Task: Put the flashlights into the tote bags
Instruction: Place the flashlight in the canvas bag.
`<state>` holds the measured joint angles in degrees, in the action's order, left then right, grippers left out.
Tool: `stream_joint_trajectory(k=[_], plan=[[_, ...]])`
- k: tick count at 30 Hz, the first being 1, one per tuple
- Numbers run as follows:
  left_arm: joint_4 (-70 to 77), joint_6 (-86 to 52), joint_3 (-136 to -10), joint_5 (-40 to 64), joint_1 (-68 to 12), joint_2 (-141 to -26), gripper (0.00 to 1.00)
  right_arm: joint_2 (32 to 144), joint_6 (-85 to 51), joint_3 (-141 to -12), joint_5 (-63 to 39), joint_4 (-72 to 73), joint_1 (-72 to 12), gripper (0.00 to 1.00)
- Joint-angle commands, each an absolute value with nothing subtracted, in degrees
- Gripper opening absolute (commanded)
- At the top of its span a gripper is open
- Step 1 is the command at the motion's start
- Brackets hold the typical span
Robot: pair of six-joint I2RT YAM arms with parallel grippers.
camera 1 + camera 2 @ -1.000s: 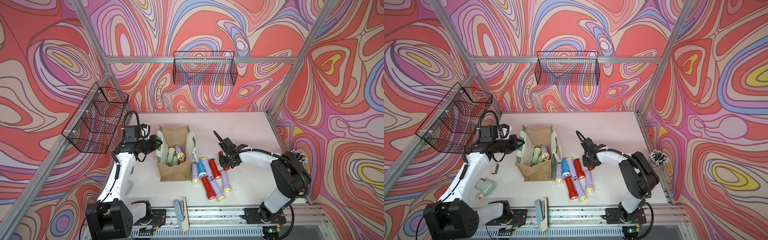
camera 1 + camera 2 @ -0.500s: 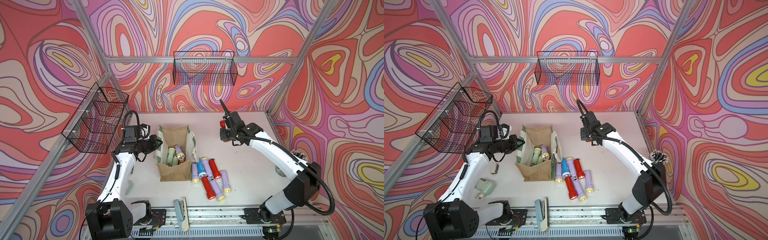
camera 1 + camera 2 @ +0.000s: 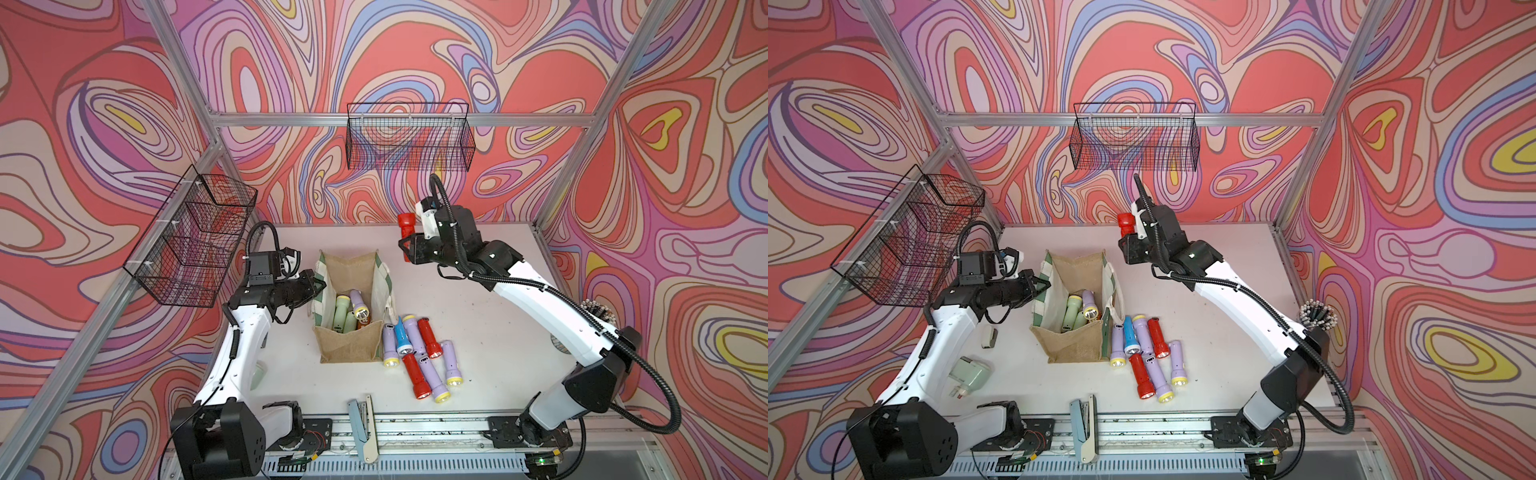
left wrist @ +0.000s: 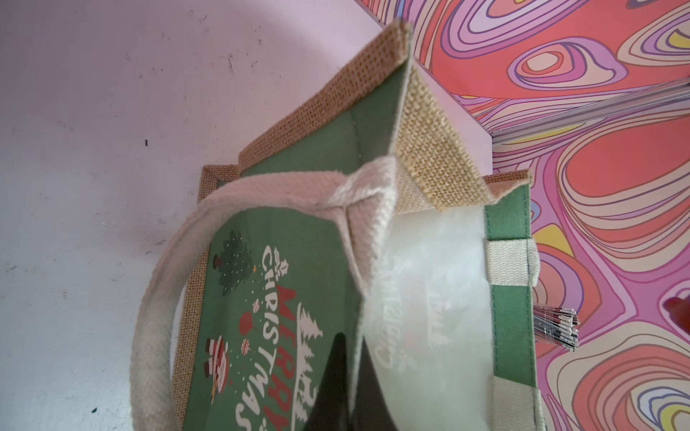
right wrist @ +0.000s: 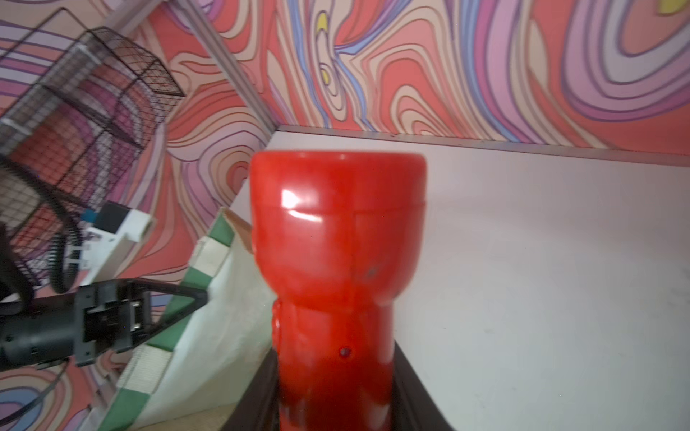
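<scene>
At one o'clock from the tote bag (image 3: 351,347), raised above the bench (image 3: 486,328), the right fingers (image 5: 409,392) are clamped on a red flashlight (image 3: 406,221), its wide head sticking out past them. At the bag's nine o'clock rim, the left fingers (image 4: 338,377) are pinched together on its green-and-white panel. Pale green and lilac flashlights (image 3: 341,312) lie inside the bag. Seven loose flashlights (image 3: 428,337) lie on the bench just beside it, at four o'clock.

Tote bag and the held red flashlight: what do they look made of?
Tote bag: coarse matte tan jute or burlap, open weave visible; its handle is thick off-white woven webbing, probably cotton. Red flashlight: glossy moulded plastic, judging by sharp highlights and a seam line.
</scene>
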<state>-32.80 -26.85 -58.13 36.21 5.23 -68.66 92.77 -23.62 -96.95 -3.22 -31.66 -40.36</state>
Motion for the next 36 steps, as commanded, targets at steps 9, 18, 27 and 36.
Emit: stream_joint_trajectory(k=[9, 18, 27, 36], plan=[[-31.38, -27.33, -57.04, 37.97, 5.01, -67.31, 0.0, 108.33, -30.09, -104.57, -19.42, -20.85, -48.37, 0.22], [-30.85, -27.86, -56.42, 37.21, 5.05, -66.39, 0.0, 114.49, -32.78, -103.83, -22.98, -23.33, -50.4, 0.2], [-30.7, -28.2, -56.57, 37.01, 5.02, -65.99, 0.0, 118.03, -32.65, -101.04, -20.11, -30.73, -51.24, 0.2], [-31.01, -28.21, -57.04, 37.09, 5.06, -66.15, 0.0, 124.01, -31.47, -105.56, -13.68, -40.9, -51.23, 0.2]])
